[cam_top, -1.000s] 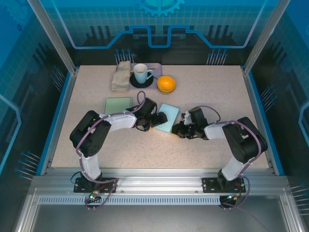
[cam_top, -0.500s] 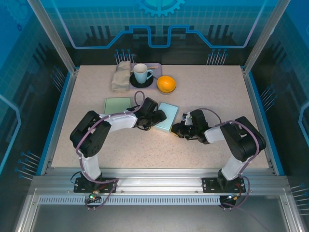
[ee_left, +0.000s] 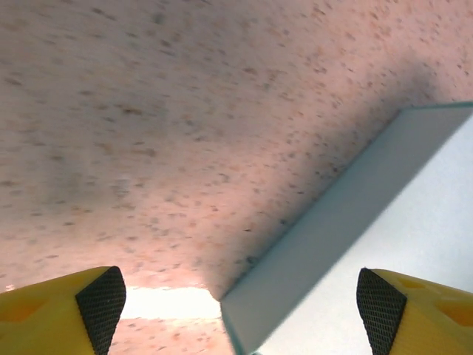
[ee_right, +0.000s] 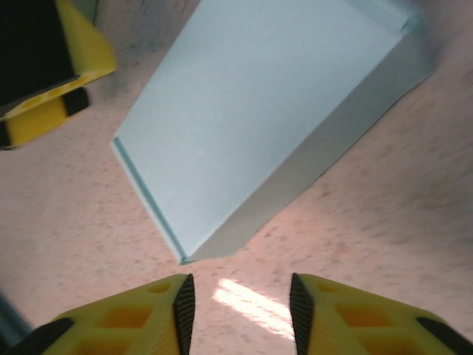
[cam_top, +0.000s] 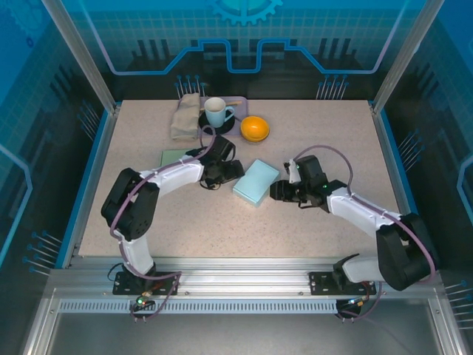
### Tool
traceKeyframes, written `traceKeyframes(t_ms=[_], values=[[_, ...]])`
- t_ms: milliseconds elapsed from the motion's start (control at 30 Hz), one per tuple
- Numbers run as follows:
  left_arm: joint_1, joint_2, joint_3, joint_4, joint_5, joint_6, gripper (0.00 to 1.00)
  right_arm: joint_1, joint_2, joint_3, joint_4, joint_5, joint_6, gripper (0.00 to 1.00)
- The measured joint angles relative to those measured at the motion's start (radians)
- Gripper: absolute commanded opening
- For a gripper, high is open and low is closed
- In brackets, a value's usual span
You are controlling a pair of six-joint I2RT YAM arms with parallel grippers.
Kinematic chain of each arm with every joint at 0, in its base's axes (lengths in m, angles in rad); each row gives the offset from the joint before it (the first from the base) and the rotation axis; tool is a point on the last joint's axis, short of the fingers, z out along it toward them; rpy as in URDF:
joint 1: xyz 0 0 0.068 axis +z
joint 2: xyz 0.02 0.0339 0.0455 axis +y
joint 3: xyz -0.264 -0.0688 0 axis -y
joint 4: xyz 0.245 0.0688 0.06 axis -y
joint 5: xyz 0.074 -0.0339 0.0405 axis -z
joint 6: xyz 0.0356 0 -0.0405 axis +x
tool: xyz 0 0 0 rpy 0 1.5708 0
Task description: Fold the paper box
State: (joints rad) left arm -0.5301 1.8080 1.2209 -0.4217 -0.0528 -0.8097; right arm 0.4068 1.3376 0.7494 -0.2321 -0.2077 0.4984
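Flanking the paper box [cam_top: 256, 182] at mid-table, the left gripper [cam_top: 230, 171] and the right gripper [cam_top: 278, 191] stand with jaws apart, holding nothing.
A push from one side alone could, I think, slide the light box over the smooth speckled table [cam_top: 332, 140], or crush a corner of it. Blue panels wall in the cell. A mug [cam_top: 216, 112] and an orange bowl [cam_top: 254, 129] stand at the back.

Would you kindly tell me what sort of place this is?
Probably a robotics test cell: left arm and right arm bolted to an aluminium frame, blue printed panels enclosing the speckled table, and staged props like a mug and paper box.
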Motion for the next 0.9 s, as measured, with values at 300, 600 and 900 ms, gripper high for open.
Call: traceKeyframes(t_ms=[300,600,900], values=[[-0.148,-0.129,-0.177,0.093,0.06,-0.152,0.85,-0.096,0.252,0.316,-0.126,0.129,-0.267,0.48],[-0.16,0.017,-0.122,0.182,0.095,-0.212,0.76,-0.107,0.506,0.446,-0.118,0.102,-0.34,0.48],[-0.06,0.178,0.123,0.119,0.085,-0.163,0.61,-0.114,0.507,0.433,-0.103,0.095,-0.286,0.47]])
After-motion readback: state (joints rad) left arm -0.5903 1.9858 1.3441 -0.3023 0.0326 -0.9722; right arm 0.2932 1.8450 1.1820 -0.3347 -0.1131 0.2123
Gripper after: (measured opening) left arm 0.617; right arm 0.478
